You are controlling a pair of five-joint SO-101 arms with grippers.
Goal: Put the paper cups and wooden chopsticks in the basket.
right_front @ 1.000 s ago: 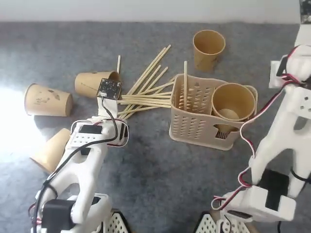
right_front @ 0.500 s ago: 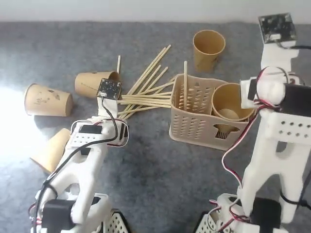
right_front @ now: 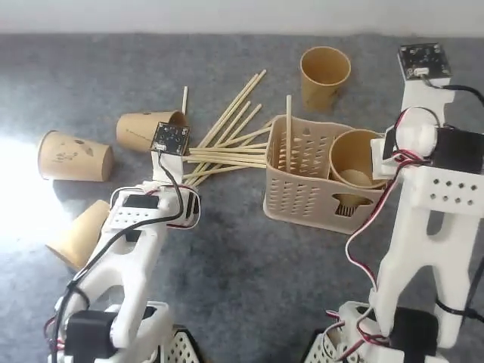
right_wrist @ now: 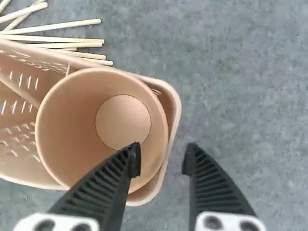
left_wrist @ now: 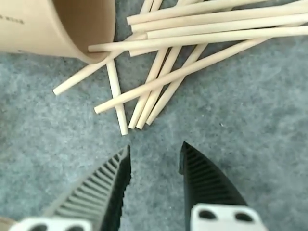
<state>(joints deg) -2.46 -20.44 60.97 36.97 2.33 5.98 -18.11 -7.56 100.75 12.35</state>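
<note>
High view of a grey table with two white arms side by side.

Five paper cups are in sight. The basket cup stands upright in the 3 o'clock end of the perforated basket. The standing cup is upright on the table at 12 o'clock from the basket, apart from it. Three more lie on their sides toward 9 o'clock, well apart from the basket: the near cup, the printed cup and the low cup. The printed cup carries small dark marks, too small to read.

One upright chopstick stands in the basket's 9 o'clock end. The loose chopsticks fan across the table from that end toward 10 o'clock. There are roughly a dozen, overlapping too much for an exact count.

The left gripper is moderately open and empty, over bare table just short of the stick ends. The right gripper is equally open and empty. One finger is over the basket cup's inside, the other outside the basket wall.
</note>
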